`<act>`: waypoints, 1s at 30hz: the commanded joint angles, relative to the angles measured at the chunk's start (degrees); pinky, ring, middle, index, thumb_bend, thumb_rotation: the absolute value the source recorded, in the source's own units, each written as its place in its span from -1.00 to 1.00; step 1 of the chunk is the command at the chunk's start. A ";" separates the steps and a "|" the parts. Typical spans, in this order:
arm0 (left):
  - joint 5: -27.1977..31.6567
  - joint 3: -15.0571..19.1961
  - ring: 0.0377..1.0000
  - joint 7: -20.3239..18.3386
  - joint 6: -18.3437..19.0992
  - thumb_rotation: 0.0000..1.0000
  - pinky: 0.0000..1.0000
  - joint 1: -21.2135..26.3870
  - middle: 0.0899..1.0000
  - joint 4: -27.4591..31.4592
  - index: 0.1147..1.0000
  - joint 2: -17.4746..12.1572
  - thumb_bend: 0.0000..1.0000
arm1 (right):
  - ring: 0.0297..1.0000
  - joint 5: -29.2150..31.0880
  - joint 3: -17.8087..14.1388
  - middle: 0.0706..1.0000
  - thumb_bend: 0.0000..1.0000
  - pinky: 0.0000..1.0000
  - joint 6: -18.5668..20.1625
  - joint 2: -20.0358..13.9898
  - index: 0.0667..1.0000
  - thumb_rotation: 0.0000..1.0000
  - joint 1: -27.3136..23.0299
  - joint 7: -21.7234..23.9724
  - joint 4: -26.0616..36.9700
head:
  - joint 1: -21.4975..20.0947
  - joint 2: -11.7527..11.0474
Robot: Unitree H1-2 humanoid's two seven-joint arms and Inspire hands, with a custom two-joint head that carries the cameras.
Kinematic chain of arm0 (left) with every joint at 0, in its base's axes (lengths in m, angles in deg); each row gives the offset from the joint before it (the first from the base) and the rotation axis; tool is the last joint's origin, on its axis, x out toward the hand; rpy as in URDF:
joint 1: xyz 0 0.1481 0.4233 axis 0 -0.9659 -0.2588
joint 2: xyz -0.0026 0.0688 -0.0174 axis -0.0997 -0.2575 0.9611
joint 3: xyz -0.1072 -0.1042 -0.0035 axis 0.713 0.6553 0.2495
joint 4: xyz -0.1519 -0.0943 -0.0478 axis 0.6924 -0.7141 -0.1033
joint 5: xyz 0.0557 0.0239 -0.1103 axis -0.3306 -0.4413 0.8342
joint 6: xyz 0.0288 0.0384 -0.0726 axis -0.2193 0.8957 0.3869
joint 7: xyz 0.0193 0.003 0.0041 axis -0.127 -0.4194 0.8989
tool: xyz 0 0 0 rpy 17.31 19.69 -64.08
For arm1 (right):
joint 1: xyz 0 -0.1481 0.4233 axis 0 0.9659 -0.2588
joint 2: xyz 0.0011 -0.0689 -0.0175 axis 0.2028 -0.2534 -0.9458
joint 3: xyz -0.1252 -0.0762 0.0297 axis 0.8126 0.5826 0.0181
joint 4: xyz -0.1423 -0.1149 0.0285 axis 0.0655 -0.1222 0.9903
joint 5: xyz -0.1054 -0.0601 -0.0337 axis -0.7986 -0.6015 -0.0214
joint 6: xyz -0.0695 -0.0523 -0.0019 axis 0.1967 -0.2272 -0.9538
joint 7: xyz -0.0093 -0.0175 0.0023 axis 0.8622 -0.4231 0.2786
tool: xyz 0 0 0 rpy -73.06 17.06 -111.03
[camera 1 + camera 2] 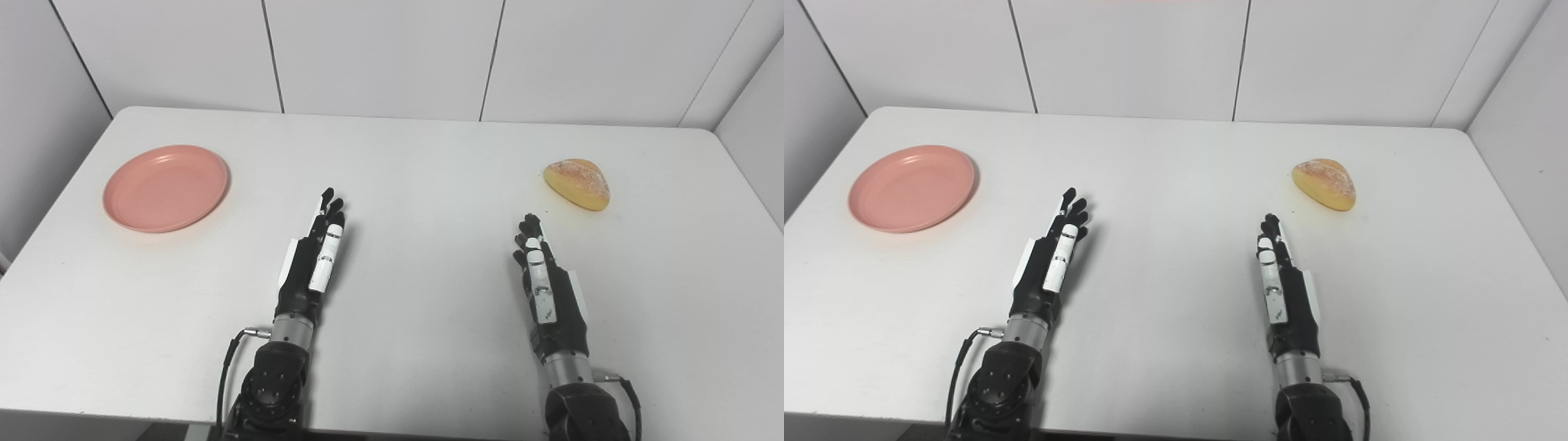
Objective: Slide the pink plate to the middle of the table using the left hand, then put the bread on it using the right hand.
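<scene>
**Plate and bread at opposite ends, both hands empty**

The pink plate (165,187) lies near the left edge of the white tabletop (404,159), toward the far side, with nothing on it. The bread roll (577,184) sits well apart from it, near the right edge. The left hand (313,257) and right hand (545,282) lie over the near middle, fingers stretched flat and slightly apart, holding nothing. Both forearms are cut off at the near edge. Pale panelled walls (380,55) close in the tabletop behind and on both sides.
</scene>
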 commanded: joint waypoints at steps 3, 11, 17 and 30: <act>0.00 -0.51 0.92 -0.44 -0.44 1.00 0.89 1.51 0.93 0.26 0.94 0.26 -0.28 | 0.94 -0.27 0.18 0.94 -0.63 0.98 -1.24 0.31 0.93 1.00 -0.74 -0.02 0.81 | 0.02 0.01; 0.01 -0.54 0.92 -0.50 -0.29 1.00 0.89 1.56 0.93 0.29 0.94 0.26 -0.29 | 0.94 0.07 0.07 0.94 -0.63 0.99 -0.70 0.31 0.93 1.00 -0.78 0.10 0.84 | 0.02 0.03; 0.13 -0.52 0.93 -0.54 -0.17 1.00 0.91 1.57 0.94 0.21 0.95 0.31 -0.26 | 0.94 0.35 -0.06 0.94 -0.62 0.99 -1.01 0.21 0.93 1.00 -0.80 0.22 0.54 | 0.04 -0.06; 0.18 -0.50 0.93 -0.50 -0.08 1.00 0.91 1.55 0.93 0.20 0.94 0.42 -0.25 | 0.94 0.26 0.04 0.94 -0.61 0.98 -1.45 0.06 0.93 1.00 -0.75 0.18 0.46 | 0.39 -0.32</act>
